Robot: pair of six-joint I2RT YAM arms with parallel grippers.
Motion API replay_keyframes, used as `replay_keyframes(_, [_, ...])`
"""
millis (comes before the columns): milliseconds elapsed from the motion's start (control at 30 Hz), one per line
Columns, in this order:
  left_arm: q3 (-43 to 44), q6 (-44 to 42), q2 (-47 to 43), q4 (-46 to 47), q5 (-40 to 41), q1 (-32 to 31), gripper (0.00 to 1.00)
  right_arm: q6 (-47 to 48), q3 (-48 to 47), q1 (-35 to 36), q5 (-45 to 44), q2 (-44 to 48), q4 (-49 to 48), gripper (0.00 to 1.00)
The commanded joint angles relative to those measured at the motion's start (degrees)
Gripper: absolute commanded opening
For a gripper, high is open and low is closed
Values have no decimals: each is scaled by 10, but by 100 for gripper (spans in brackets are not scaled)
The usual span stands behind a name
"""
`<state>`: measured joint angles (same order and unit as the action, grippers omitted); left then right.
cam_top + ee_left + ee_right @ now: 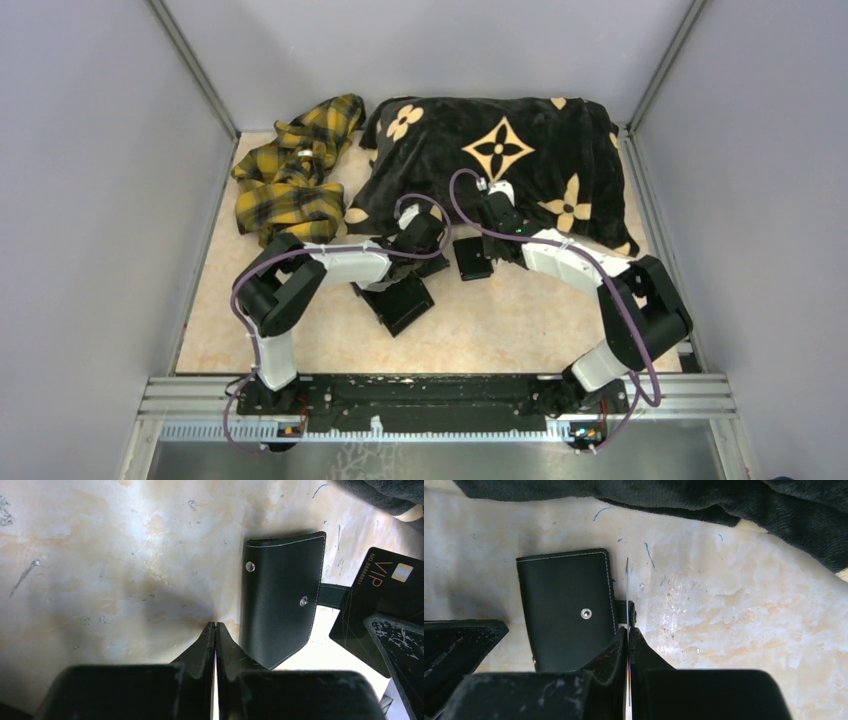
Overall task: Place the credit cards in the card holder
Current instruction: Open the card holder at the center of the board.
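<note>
The card holder [280, 595] is a flat black case with white stitching and snap studs, lying closed on the marbled table. It also shows in the right wrist view [566, 605] and the top view [471, 258]. My left gripper [215, 625] is shut and empty, its tips just left of the holder. My right gripper [629, 628] is shut on a credit card [627, 580], seen edge-on above the holder's right edge and strap. In the left wrist view this card [382, 587] is black with "VIP" lettering, tilted to the right of the holder.
A larger black tray [402, 303] lies under the left arm. A black blanket with gold flowers [500, 160] covers the back of the table, and a yellow plaid cloth [295, 170] lies at the back left. Grey walls enclose both sides.
</note>
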<state>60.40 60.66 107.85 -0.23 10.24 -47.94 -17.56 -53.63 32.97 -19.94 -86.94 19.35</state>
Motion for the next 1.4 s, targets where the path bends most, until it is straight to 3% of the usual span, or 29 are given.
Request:
replay_keyframes(0, [-5,-21,23,9,-18,5,5,7,13,-21,29,1,-37,0])
replay_keyframes(733, [16,-70,53,10,-76,5,6,-71,128,-120,270,25,-199,0])
replay_keyframes(1367, [27,-83,69,-26,-86,5,6,-116,177,-154,326,96,-239,0])
